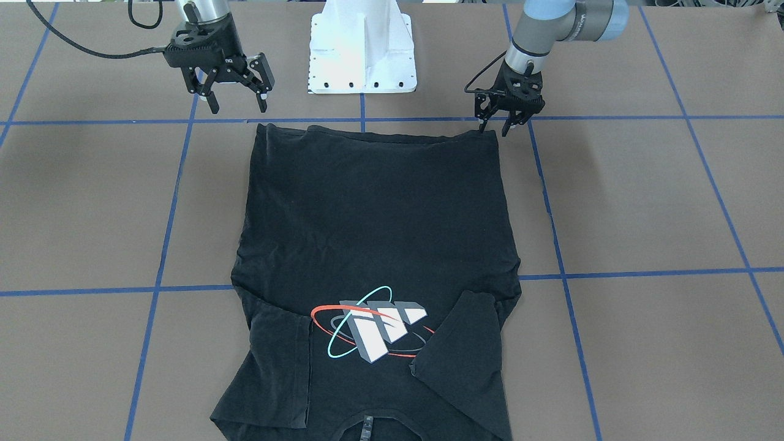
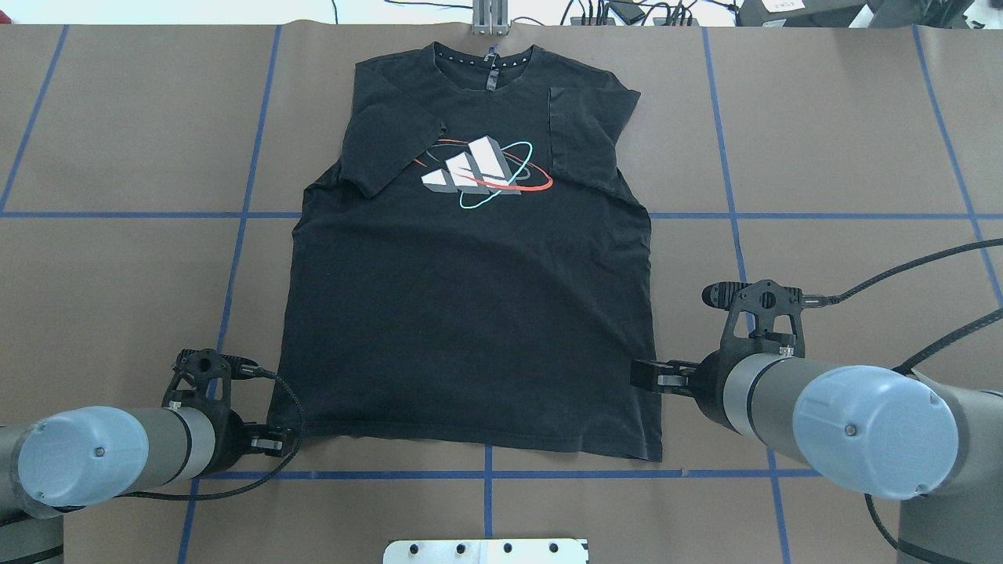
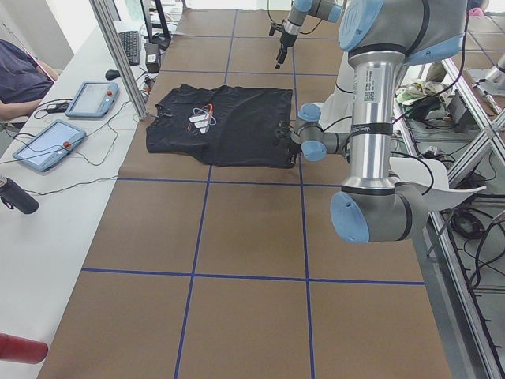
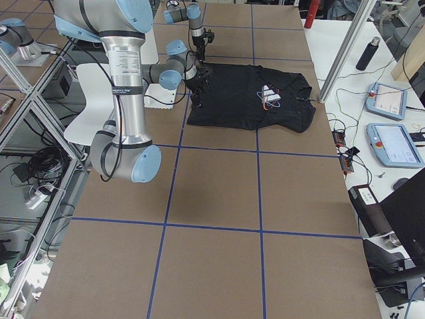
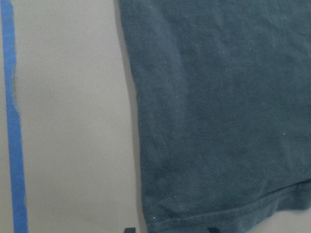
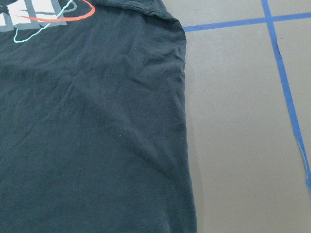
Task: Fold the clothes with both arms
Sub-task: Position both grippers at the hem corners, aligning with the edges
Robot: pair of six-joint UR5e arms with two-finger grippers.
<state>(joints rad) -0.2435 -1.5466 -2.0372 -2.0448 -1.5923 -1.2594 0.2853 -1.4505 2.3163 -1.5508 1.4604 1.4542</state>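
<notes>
- I'm looking at the black T-shirt (image 2: 470, 313), which is lying flat and print-up on the brown table (image 2: 823, 157), roughly in the middle between the two arms
- the collar (image 2: 487, 59) is pointing to the far side, away from the robot, and the hem (image 2: 470, 442) is running along the near side, just ahead of a blue tape line (image 2: 486, 474)
- both short sleeves are lying folded inward over the chest: the left sleeve (image 2: 384, 149) is sitting at a slant with its corner overlapping the edge of the print (image 2: 482, 174), and the right sleeve (image 2: 584, 141) is lying straighter, just beside the print
- the left gripper (image 1: 495, 128) is sitting low at the near left corner of the hem, with its fingers spread apart and nothing pinched between them; in the left wrist view the hem corner is showing between the two tips. I can't tell whether the tips are actually touching the cloth
- the right gripper (image 1: 239, 105) is hanging higher up, near the near right corner of the hem, with its fingers wide apart and holding nothing
- in the right wrist view I'm getting the shirt's right side edge with a few soft wrinkles and bare table next to it
- the white base (image 1: 362, 55) is sitting between the arms, just behind the hem
</notes>
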